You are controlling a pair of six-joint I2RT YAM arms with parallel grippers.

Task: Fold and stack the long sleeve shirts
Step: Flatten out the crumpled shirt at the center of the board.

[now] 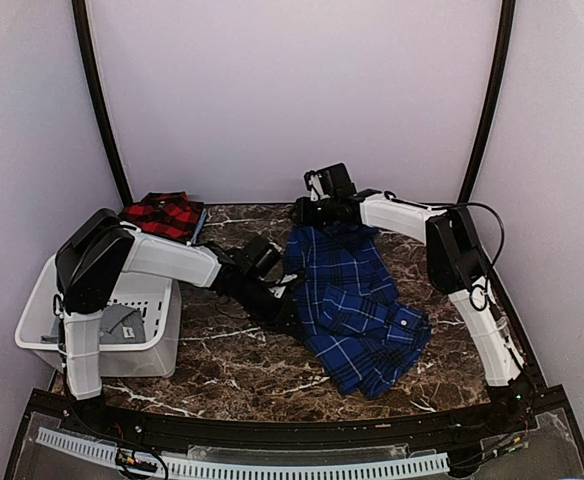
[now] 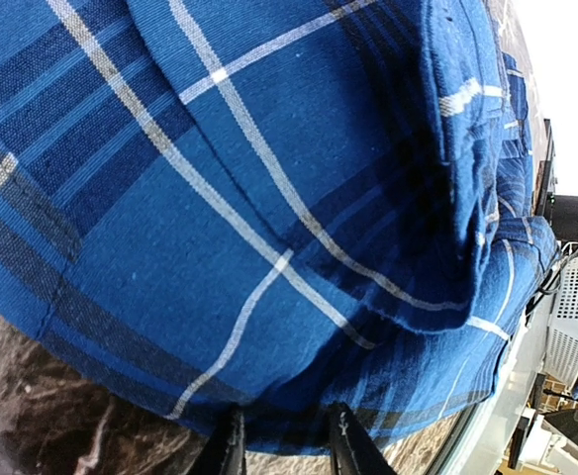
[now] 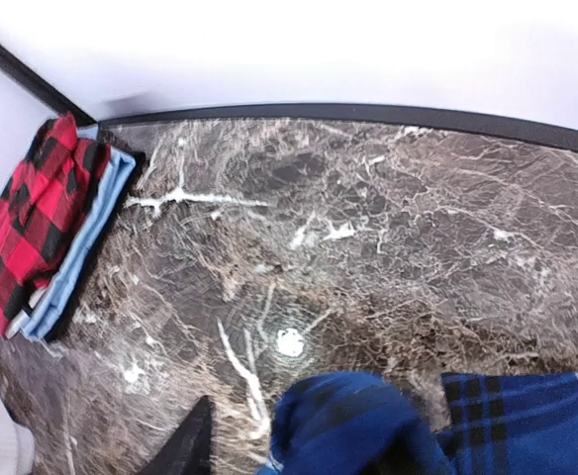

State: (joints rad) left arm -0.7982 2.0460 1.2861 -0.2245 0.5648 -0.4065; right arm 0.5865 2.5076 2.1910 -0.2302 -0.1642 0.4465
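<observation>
Pinching the blue shirt's hem with the left pincer [image 2: 285, 433]; right pincer [image 1: 304, 213] opening over its far edge.

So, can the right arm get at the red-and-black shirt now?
Probably not yet: bare table lies between, but the right pincer is still over the blue shirt, and the red-and-black shirt looks a long stretch away.

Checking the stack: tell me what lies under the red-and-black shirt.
A folded light blue cloth lies under the red-and-black shirt, its edge showing. Whatever else is stacked beneath is covered.
</observation>
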